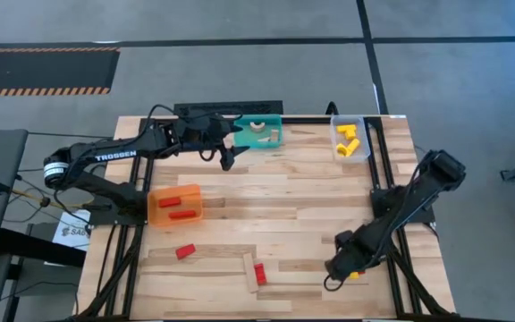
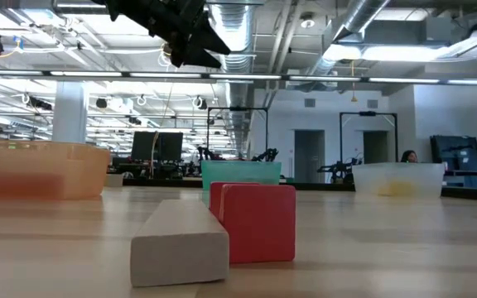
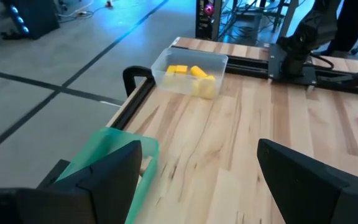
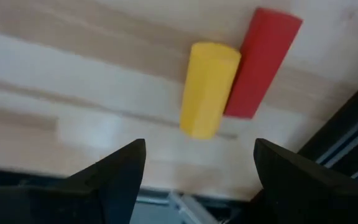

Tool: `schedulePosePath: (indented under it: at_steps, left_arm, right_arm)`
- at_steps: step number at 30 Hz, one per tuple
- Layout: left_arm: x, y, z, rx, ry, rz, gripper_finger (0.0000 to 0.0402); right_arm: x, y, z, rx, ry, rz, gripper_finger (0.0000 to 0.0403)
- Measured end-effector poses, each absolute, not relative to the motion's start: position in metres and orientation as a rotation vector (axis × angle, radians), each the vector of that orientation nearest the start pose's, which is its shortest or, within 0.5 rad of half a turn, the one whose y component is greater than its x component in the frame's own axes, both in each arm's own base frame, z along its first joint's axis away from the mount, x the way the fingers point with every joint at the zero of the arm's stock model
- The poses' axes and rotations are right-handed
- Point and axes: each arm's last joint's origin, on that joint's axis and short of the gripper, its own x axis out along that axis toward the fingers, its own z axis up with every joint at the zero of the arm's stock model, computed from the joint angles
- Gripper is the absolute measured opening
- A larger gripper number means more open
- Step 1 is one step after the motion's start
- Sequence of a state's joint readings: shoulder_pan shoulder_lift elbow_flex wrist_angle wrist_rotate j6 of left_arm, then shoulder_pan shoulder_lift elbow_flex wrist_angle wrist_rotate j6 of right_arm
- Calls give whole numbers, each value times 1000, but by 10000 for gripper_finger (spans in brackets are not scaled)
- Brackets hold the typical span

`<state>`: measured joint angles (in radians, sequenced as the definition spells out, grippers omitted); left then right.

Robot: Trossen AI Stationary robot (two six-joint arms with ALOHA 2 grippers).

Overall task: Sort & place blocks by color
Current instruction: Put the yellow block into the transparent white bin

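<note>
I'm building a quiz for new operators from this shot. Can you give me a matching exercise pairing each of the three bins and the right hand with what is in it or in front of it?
Column one:
1. orange bin
2. teal bin
3. clear bin
4. right hand

Column two:
A. yellow blocks
B. a yellow cylinder lying against a red block on the table
C. pale wood blocks
D. red blocks

Pairs: 1-D, 2-C, 3-A, 4-B
</note>
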<state>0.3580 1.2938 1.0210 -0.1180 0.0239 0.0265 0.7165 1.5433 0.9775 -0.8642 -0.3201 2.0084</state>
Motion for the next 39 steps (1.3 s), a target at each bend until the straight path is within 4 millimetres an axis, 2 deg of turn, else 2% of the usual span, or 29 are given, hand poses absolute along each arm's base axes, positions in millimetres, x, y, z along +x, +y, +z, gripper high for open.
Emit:
schedulePosePath:
  at_steps: [14, 22, 33, 39]
  left_arm:
    - [271, 104, 314, -102, 364, 325, 306]
    - [270, 104, 314, -124, 363, 333, 306]
    - [270, 104, 313, -131, 363, 337, 306]
    - [270, 104, 313, -134, 364, 337, 306]
  right_arm:
    - [210, 195, 140, 1033, 1676, -860, 317]
    - [214, 195, 134, 1013, 1654, -866, 312]
    - [215, 193, 133, 992, 1609, -874, 257]
    - [215, 193, 132, 989, 1586, -872, 188]
